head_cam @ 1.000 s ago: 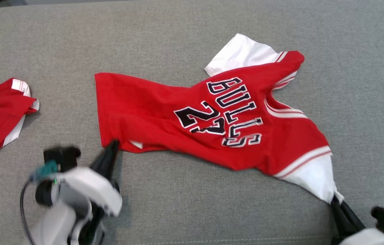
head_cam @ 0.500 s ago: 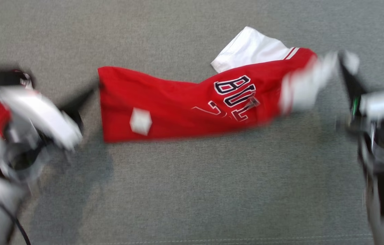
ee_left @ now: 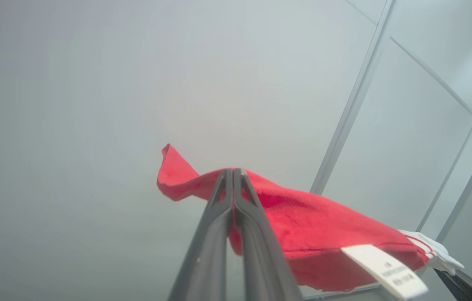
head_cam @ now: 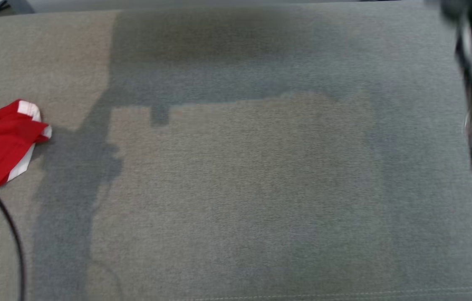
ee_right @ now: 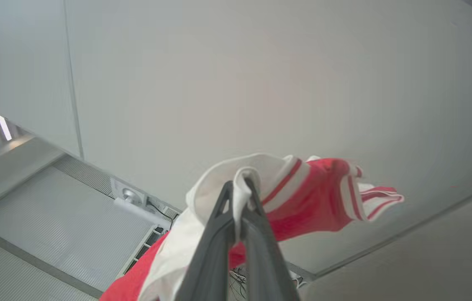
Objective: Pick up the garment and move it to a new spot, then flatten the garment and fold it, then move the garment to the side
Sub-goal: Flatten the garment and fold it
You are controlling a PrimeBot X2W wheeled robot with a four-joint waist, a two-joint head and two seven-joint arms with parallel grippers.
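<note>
Left gripper (ee_left: pixel 233 172) and right gripper (ee_right: pixel 242 184) are each clamping the red jersey (ee_left: pixel 303 225), holding it above the grey cushion (head_cam: pixel 236 188); pickup looking done, placing, flattening, folding remaining.

The table (head_cam: pixel 236 188) has a soft gray cloth top. A crumpled red and white cloth (head_cam: pixel 1 142) lies at its left edge. Dark shadows fall across the top.
</note>
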